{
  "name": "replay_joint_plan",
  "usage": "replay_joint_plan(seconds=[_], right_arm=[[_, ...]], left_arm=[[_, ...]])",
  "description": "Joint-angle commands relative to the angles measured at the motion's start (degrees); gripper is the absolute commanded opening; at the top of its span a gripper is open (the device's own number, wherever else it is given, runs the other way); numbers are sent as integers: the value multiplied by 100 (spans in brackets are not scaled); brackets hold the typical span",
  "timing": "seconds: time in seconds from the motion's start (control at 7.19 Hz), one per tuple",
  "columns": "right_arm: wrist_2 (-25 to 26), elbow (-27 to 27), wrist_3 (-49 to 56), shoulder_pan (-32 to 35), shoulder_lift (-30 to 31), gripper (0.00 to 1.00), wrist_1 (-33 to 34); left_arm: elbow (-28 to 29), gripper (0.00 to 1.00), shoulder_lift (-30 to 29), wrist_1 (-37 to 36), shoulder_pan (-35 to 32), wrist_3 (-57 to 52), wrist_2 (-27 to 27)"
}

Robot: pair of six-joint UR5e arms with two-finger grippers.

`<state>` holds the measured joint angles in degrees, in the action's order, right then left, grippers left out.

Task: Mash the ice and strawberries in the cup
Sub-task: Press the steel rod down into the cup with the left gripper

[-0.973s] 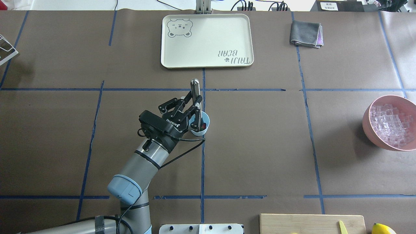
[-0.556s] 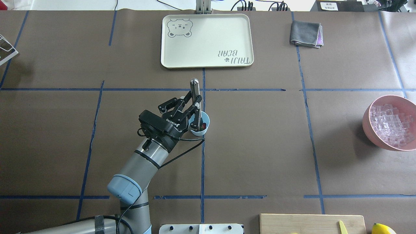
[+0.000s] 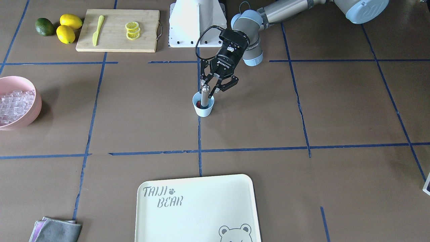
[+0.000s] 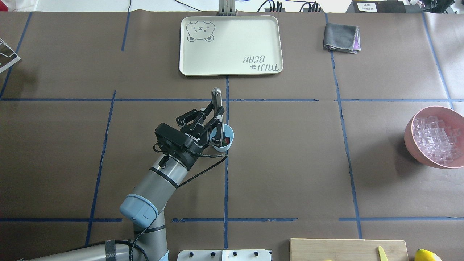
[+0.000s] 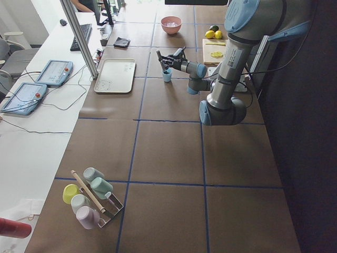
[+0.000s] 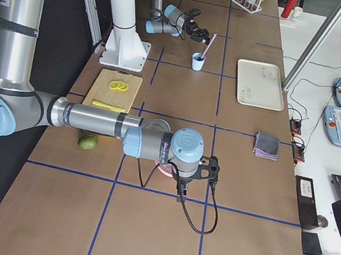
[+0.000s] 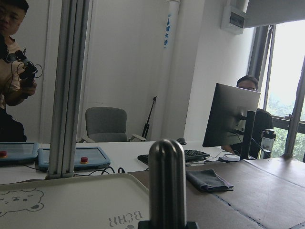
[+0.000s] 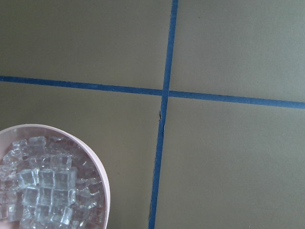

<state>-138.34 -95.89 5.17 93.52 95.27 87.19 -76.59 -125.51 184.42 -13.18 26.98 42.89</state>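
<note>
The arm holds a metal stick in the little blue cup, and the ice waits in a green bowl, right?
Not quite: the bowl is pink, not green, as the front-facing view shows. The rest holds: the left arm's fingers hold the metal stick in the blue cup, and ice fills the bowl.

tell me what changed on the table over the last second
Nothing visibly changed. The left gripper stays shut on the metal pestle, whose lower end stands in the cup with the strawberry. The ice lies in the pink bowl as before. Nothing was picked up or let go.
</note>
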Motion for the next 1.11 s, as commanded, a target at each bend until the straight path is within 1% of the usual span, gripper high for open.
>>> replay_joint_plan(seconds=[0.0, 0.28, 0.56, 0.7, 0.97], right_arm=[[0, 0, -7, 0, 0, 99, 0], [0, 35, 2, 0, 17, 99, 0], [-9, 79, 2, 0, 26, 100, 0], [0, 123, 10, 0, 26, 99, -9], [8, 193, 37, 0, 35, 99, -44]], left_arm=[[-23, 0, -8, -3, 0, 0, 9], [-180, 0, 44, -3, -131, -44, 35], [-907, 0, 280, -73, -210, -88, 97], [-1389, 0, 360, -387, -272, -88, 332], [-2767, 0, 536, -1422, -316, -1, 413]])
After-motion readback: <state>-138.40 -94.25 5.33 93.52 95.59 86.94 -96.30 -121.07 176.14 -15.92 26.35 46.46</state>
